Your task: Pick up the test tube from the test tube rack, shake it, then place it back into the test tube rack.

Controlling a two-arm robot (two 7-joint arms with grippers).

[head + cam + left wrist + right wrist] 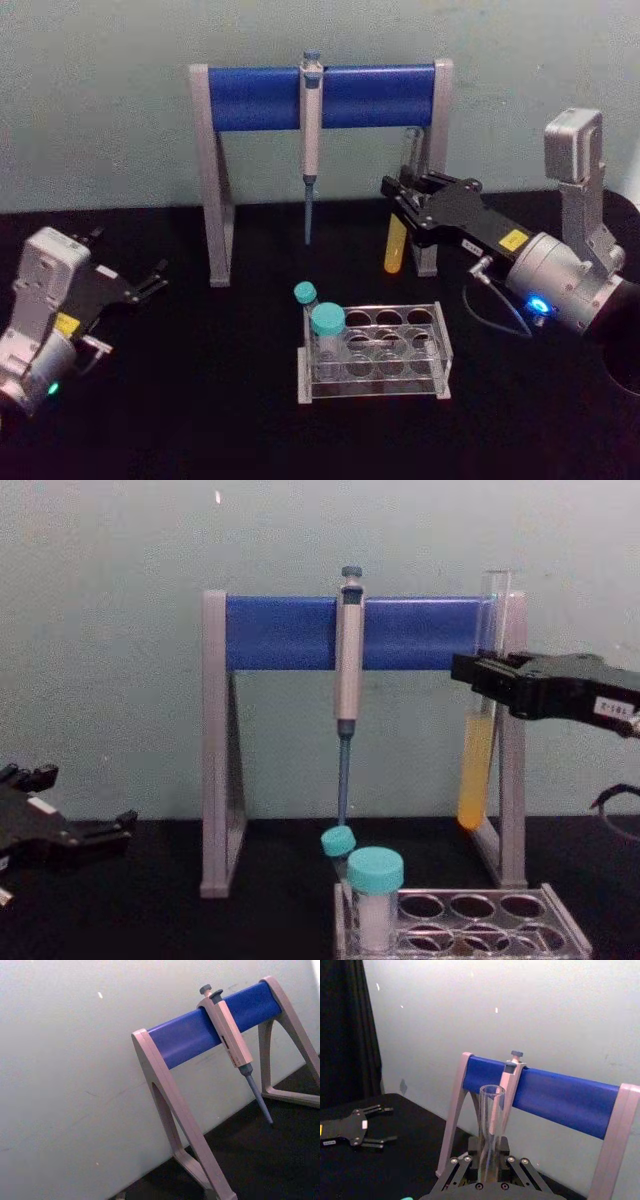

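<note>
The test tube [397, 240], clear glass with yellow liquid in its lower part, hangs upright in the air above and behind the test tube rack [376, 352]. My right gripper [402, 198] is shut on the tube's middle. In the chest view the test tube [477, 765] stands in front of the stand's right leg, held by the right gripper [480, 680], well above the rack [462, 922]. The right wrist view shows the tube's open top [490, 1125] rising between the fingers. My left gripper [152, 282] rests open at the table's left, away from the rack.
A grey-and-blue pipette stand [320, 95] spans the back of the table, with a pipette [311, 140] hanging from its bar. Two teal-capped vials [326, 325] sit in the rack's left holes. The black table surface [200, 400] lies in front of the rack.
</note>
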